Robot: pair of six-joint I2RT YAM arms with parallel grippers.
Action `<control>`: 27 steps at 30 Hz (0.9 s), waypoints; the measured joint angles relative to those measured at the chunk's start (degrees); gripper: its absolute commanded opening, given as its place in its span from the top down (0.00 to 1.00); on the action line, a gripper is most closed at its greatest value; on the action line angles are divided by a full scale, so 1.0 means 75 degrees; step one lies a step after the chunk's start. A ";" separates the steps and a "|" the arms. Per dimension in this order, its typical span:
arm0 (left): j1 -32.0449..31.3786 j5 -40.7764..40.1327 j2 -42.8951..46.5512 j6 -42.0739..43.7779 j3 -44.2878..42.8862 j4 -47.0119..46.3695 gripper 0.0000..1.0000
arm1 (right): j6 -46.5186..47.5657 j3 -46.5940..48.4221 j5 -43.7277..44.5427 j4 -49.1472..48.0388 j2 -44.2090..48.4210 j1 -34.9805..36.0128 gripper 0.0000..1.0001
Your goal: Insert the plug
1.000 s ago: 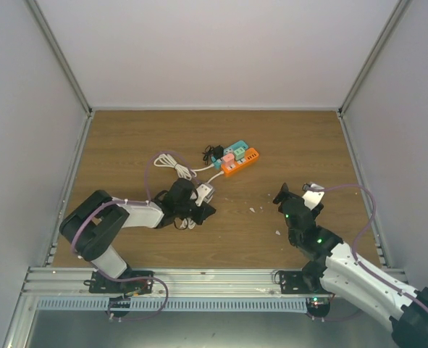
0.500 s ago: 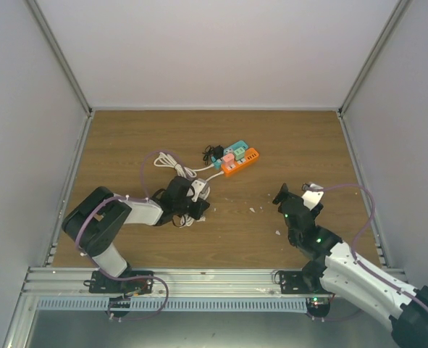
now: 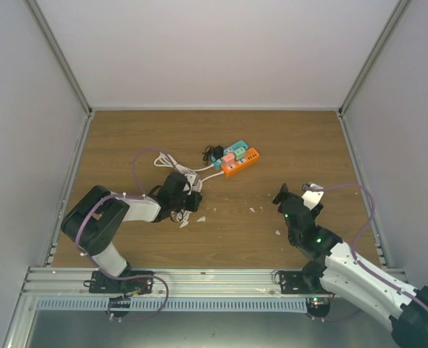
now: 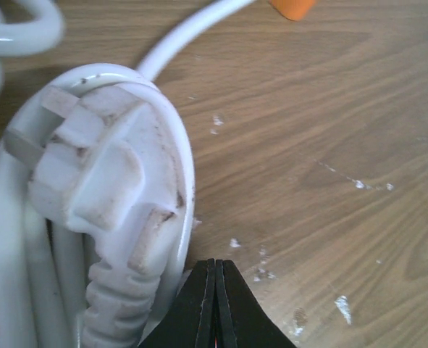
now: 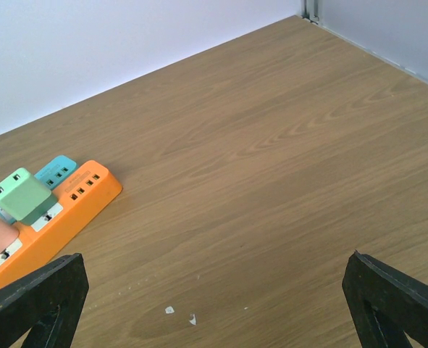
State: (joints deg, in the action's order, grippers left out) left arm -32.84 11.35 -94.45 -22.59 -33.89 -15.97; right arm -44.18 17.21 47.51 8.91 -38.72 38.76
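Left wrist view shows the white plug (image 4: 105, 174), prongs showing, lying on its coiled cable (image 4: 0, 254) on the bench (image 4: 329, 145). It sits just beyond the left fingers (image 4: 205, 312), which are pressed together on nothing. The right fingers (image 5: 36, 301) stand wide apart, facing the orange power strip (image 5: 61, 203). The plug looks not yet grasped. Next, the left fingers would need to part and straddle the plug body.

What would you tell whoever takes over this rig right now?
Left gripper: jaws shut on nothing, tip beside the white moulded plug, which lies pins-up inside its looped white cable.
Right gripper: open, empty, facing the orange plastic power strip.
Done: nothing; the plug is not grasped.
To do: grasp the plug, carry it to the strip, insert it.
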 measured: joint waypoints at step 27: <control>0.0134 -0.1262 0.0332 -0.0597 -0.0154 0.1026 1.00 | 0.0000 0.0000 0.0000 0.0000 0.0015 0.0000 0.00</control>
State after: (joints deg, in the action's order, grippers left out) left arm -31.83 1.89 -91.96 -27.07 -35.05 -8.27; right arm -44.18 17.21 47.51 8.91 -38.61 38.76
